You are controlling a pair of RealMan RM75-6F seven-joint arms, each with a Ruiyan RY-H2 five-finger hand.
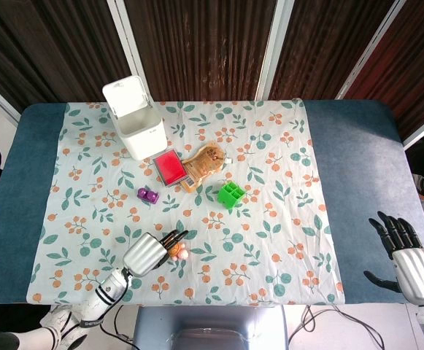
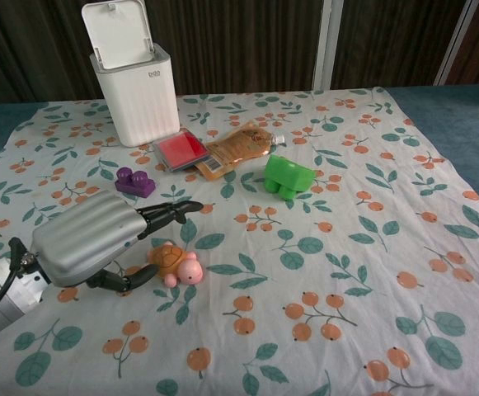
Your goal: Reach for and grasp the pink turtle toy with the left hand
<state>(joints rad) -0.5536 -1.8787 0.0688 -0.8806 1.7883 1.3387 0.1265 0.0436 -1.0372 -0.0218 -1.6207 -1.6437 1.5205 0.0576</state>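
Observation:
The pink turtle toy (image 1: 177, 251) (image 2: 175, 264), pink head and orange-brown shell, lies on the floral cloth near the front left. My left hand (image 1: 147, 253) (image 2: 91, 239) is right beside it, on its left. The fingers (image 2: 173, 211) stretch out straight above the toy and the thumb (image 2: 128, 279) lies low beside it, so the toy sits between them without being gripped. My right hand (image 1: 409, 261) hovers over the blue table edge at the far right with its fingers spread and nothing in it; the chest view does not show it.
A white lidded bin (image 1: 135, 117) (image 2: 134, 87) stands at the back left. A red box (image 2: 181, 150), an orange snack pouch (image 2: 237, 148), a green block (image 2: 288, 176) and a purple brick (image 2: 135, 181) lie mid-cloth, beyond the toy.

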